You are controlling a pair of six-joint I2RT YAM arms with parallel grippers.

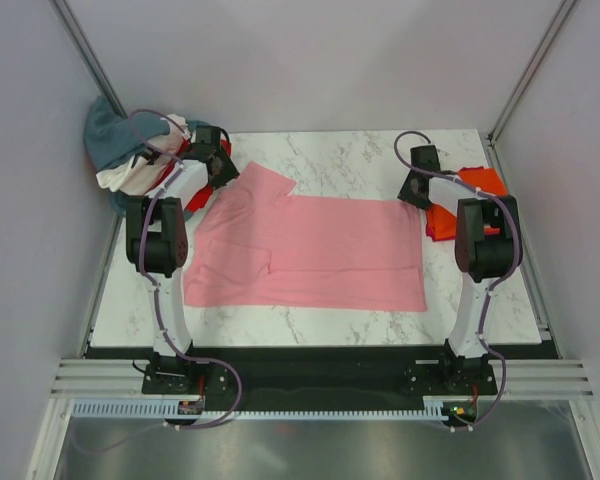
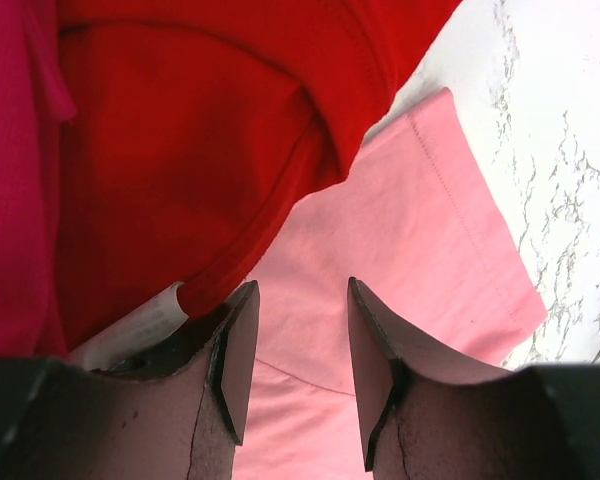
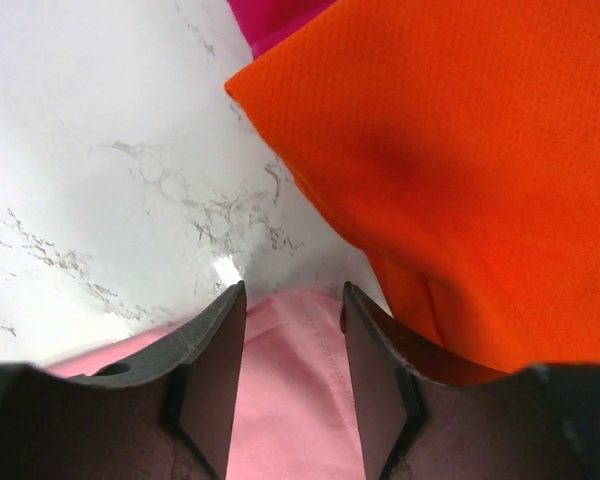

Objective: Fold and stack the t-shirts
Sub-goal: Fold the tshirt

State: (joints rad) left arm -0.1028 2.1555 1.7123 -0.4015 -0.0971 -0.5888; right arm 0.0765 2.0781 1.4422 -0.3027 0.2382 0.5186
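Observation:
A light pink t-shirt (image 1: 310, 250) lies, its near side already folded inward, in the middle of the marble table (image 1: 370, 155). My left gripper (image 1: 220, 165) hovers at the shirt's far left sleeve (image 2: 430, 230). Its jaws stand open (image 2: 300, 300), with flat pink cloth showing in the gap. My right gripper (image 1: 417, 190) is at the shirt's far right corner. It too is open (image 3: 293, 300), and the hemmed pink corner (image 3: 292, 370) lies between its fingers. A folded orange t-shirt (image 1: 470, 200) (image 3: 460, 170) lies just right of that corner, over a magenta one (image 3: 280, 20).
A heap of teal-grey, white and red shirts (image 1: 130, 150) sits at the back left corner. The red shirt (image 2: 200, 130) and a magenta one (image 2: 10, 180) press close to my left fingers. Grey walls enclose the table on three sides.

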